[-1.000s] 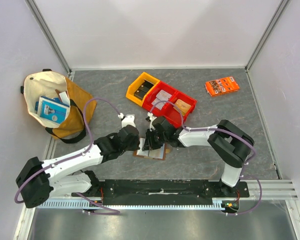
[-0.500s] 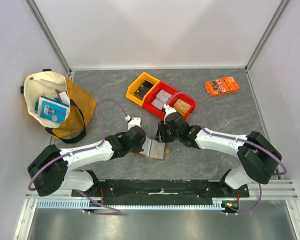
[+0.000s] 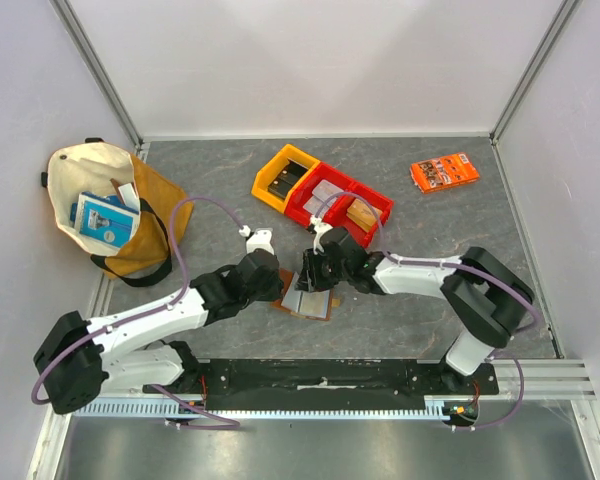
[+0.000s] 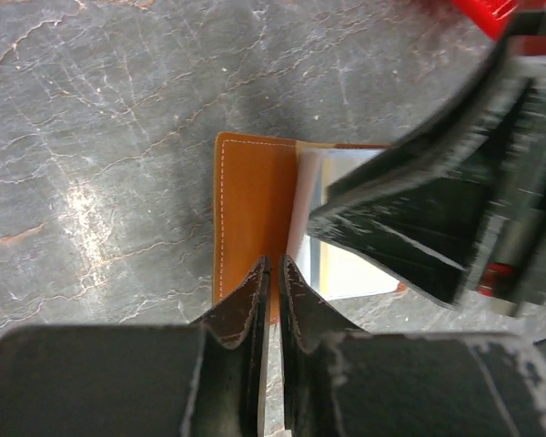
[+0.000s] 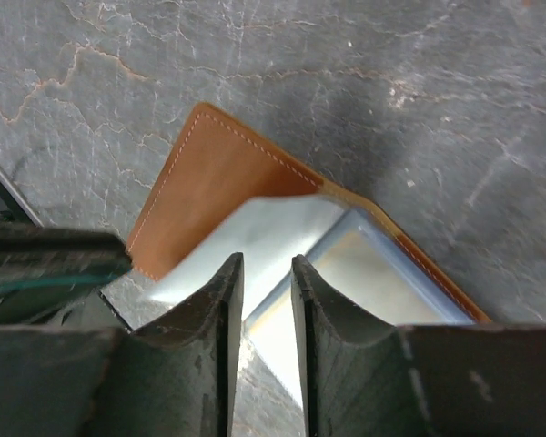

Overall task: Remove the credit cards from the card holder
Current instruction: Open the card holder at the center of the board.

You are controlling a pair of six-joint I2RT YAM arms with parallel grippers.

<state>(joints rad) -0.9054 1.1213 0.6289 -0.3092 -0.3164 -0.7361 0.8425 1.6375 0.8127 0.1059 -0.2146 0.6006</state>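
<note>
Right gripper (image 5: 259, 273) just slid back left onto the open card holder (image 3: 305, 300), near-centre on the table (image 3: 430, 230). Its jaws are narrow over a pale edge, can't tell if it's pinched. Left gripper (image 4: 271, 273) is shut on nothing above its brown side. Credit cards (image 5: 359, 269) are still inside, so I'd guess the pull is only starting.
</note>
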